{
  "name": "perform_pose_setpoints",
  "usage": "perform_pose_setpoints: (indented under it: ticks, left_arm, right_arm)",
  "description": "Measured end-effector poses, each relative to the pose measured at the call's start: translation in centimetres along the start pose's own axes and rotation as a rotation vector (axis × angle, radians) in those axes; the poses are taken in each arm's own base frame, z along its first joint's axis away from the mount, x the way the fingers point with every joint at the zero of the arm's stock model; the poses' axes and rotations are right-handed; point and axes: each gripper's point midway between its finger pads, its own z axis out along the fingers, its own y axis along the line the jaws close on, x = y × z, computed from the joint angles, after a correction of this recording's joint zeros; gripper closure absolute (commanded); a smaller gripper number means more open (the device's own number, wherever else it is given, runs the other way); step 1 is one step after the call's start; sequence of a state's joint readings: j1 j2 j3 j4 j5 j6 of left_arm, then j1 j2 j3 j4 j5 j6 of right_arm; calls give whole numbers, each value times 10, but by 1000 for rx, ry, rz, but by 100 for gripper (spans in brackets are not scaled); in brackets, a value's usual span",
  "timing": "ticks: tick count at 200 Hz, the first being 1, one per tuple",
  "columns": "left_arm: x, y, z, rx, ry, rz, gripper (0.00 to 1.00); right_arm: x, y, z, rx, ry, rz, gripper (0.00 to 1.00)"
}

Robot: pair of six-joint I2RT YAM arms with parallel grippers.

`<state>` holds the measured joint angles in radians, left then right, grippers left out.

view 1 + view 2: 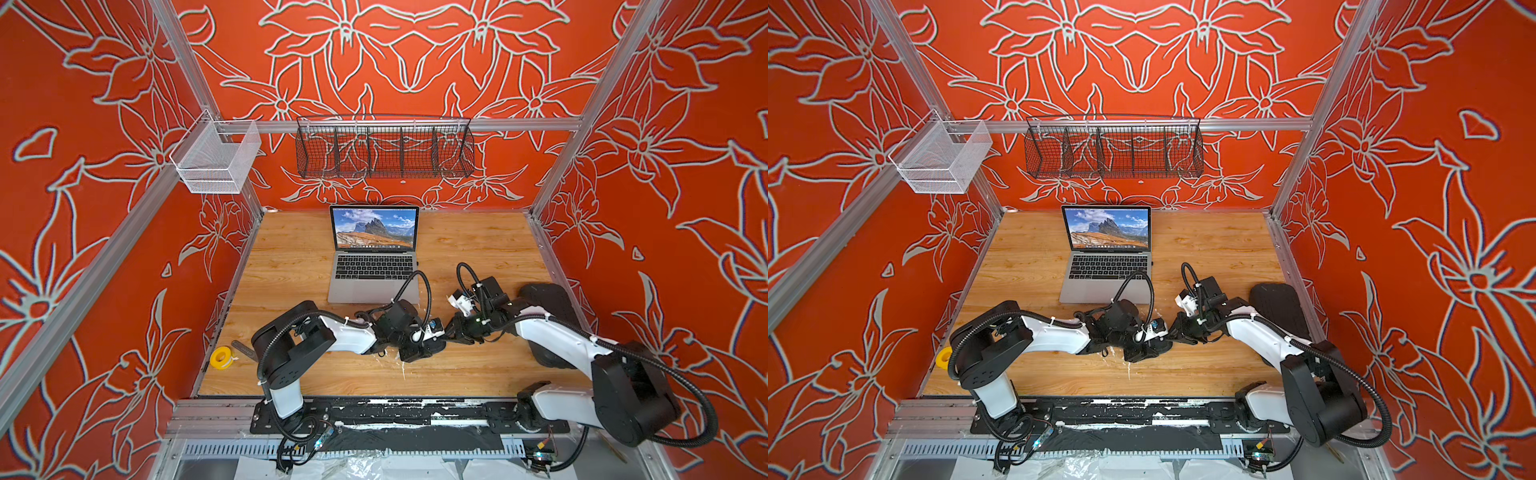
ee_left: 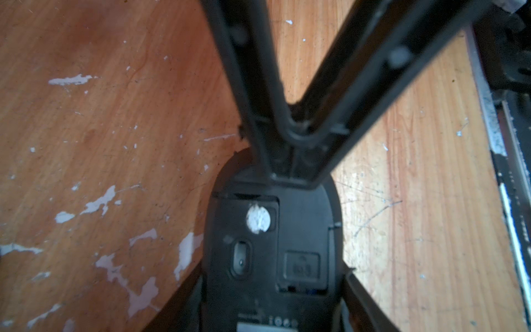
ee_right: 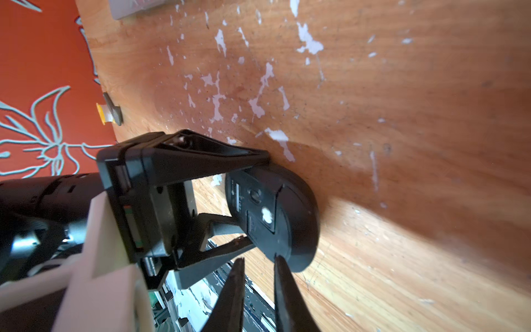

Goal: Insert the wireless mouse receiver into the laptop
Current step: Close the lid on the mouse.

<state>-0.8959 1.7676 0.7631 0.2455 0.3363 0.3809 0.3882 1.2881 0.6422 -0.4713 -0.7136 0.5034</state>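
1. The wireless mouse receiver [image 2: 301, 266] is, I think, the small dark square bit tucked in a pocket on the belly of the black mouse [image 2: 304, 218]. It looks blurry, so I am not sure. It is not out yet, and it is well apart from the laptop.
2. The mouse is turned so its belly shows. I guess that is so the pocket can be reached.
3. The left gripper [image 3: 255, 194] pinches the mouse by its two long sides, low over the wooden table [image 1: 478, 249]. I think it holds the mouse steady, so the tiny bit can be pulled out without the mouse sliding away.
4. The right gripper [image 3: 260, 259] points at the round end of the mouse from the other side. Its fingers are nearly pressed together, with a thin gap between them. The tips are right at the rim, but I cannot tell if they nip anything.
5. The laptop [image 1: 374, 270] stands open near the back of the table, with a mountain picture on its screen. Nothing crowds its sides, so a plug could go in. A tiny dark bump [image 1: 415, 263] shows at its edge on the right arm's side. It is too small to tell what it is.
6. A black mat [image 1: 548, 299] lies under the right arm. A yellow tape roll [image 1: 221, 357] sits by the left arm. Neither is in the way.
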Motion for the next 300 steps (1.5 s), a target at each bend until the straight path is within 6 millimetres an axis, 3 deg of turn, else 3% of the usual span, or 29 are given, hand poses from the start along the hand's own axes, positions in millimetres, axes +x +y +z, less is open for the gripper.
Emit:
perform_pose_setpoints:
  ticks: [87, 252, 271, 300]
  left_arm:
    - [-1, 0, 1, 1, -1, 1, 100]
    - [6, 3, -1, 8, 25, -27, 100]
    - [2, 5, -3, 2, 17, -44, 100]
    - [-3, 9, -11, 16, -2, -159, 100]
  right_arm:
    - [4, -13, 9, 37, 41, 40, 79]
    - [-2, -10, 18, -25, 42, 81, 80]
    - [-3, -10, 17, -17, 25, 67, 65]
    - [-10, 4, -5, 2, -89, -44, 23]
